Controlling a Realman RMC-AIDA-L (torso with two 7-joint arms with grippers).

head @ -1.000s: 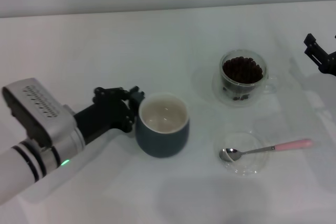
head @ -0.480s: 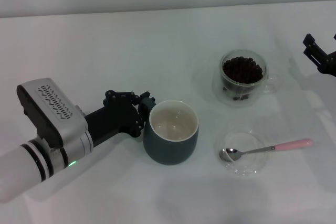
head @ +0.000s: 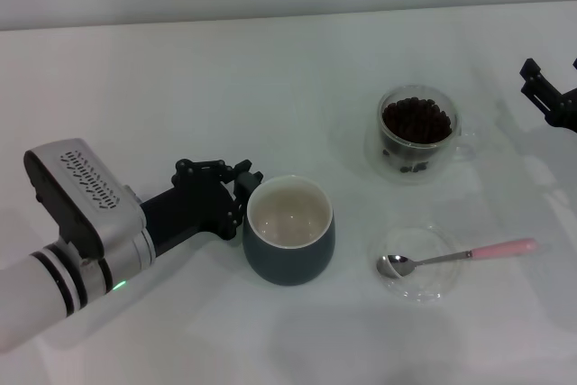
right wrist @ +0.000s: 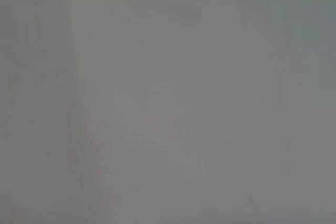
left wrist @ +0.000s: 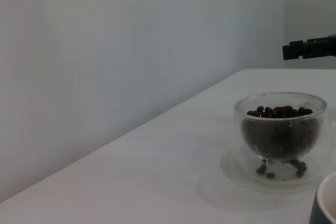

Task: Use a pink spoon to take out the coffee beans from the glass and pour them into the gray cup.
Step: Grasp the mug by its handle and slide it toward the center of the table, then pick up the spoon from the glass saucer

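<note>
1. Since half a second ago the gray cup (head: 288,230) and the left gripper (head: 242,188) have shifted together a little toward the robot's left and slightly toward it; a second ago both sat further left still. The glass, the spoon and the right gripper have not moved.
2. The left gripper is at the cup's left side, on the handle side, its dark fingers (head: 245,174) right against the cup wall. They are nearly closed on the handle and the cup moves with them, so they grip it.
3. The cup stands upright, its cream inside bare.
4. The glass (head: 417,133) stands upright, well beyond the left fingers and to their right, past the cup. The coffee beans (head: 416,120) fill its inner bowl; in the left wrist view a few lie loose at its base (left wrist: 279,168).
5. The pink spoon (head: 458,255) lies with its metal bowl in a flat clear dish (head: 416,264), to the right of the cup, its pink handle reaching out over the rim to the right.
6. The right gripper (head: 552,98) is parked at the right edge, apart from everything, its fingers visibly spread and holding nothing.
7. White table (head: 180,96) beneath it all.
</note>
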